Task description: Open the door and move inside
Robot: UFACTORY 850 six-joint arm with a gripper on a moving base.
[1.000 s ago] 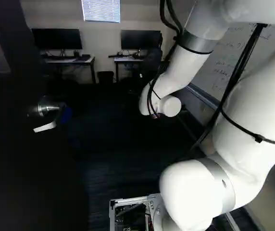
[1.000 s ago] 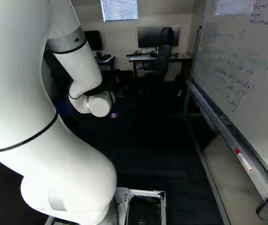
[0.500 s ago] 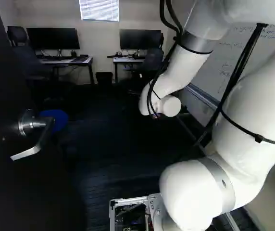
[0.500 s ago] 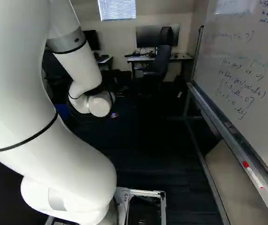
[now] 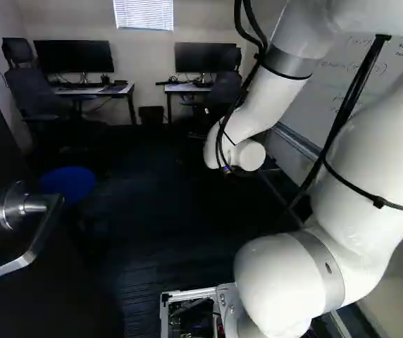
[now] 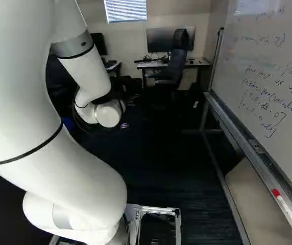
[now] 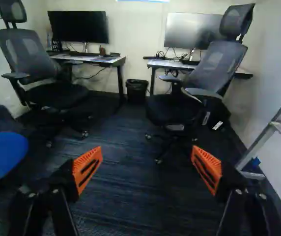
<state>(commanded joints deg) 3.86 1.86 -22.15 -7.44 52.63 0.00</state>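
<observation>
Your black hand [image 7: 147,150] stands with its two orange-padded fingers spread wide apart, right of the dark, flat door [image 5: 53,303]. You see that door standing open, a silver metal lever handle [image 5: 41,234] on its near face. Beyond the door are a round blue seat [image 5: 67,184] and, farther in, two dark mesh office chairs [image 7: 32,56] near pale tabletops [image 7: 167,64].
</observation>
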